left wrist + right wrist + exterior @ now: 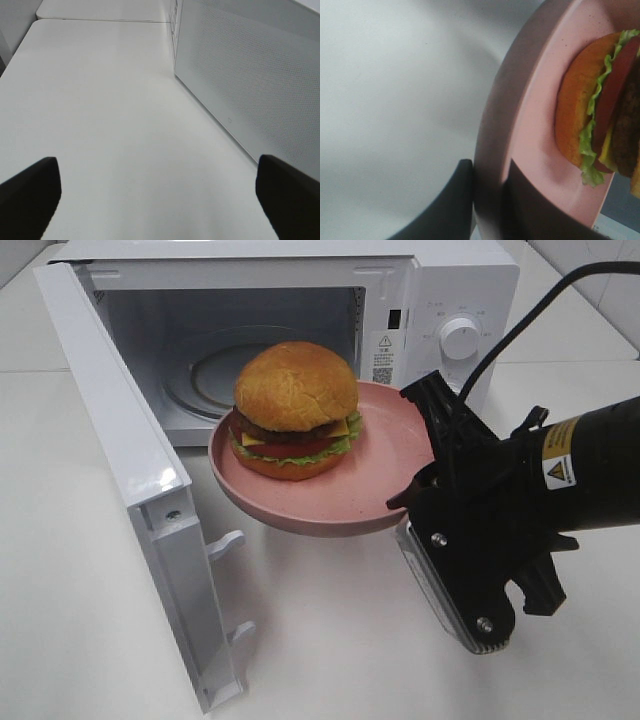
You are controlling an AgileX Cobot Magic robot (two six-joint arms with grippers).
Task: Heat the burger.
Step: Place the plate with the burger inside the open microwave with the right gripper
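The burger (296,410) has a golden bun, dark patty, cheese, tomato and lettuce, and it sits on a pink plate (360,495). The plate hangs in the air just in front of the open microwave (440,280). My right gripper (418,480) is shut on the plate's right rim. In the right wrist view its fingers (452,210) pinch the plate's edge (492,150), with the burger (600,110) beyond them. My left gripper (160,200) is open with nothing between its fingertips, high over the bare table beside the microwave door (250,75). It is out of the exterior high view.
The microwave door (120,470) stands swung out to the left, its latches pointing at the space under the plate. A glass turntable (205,375) lies inside the cavity. A control knob (460,337) is on the right panel. White table (330,640) lies in front.
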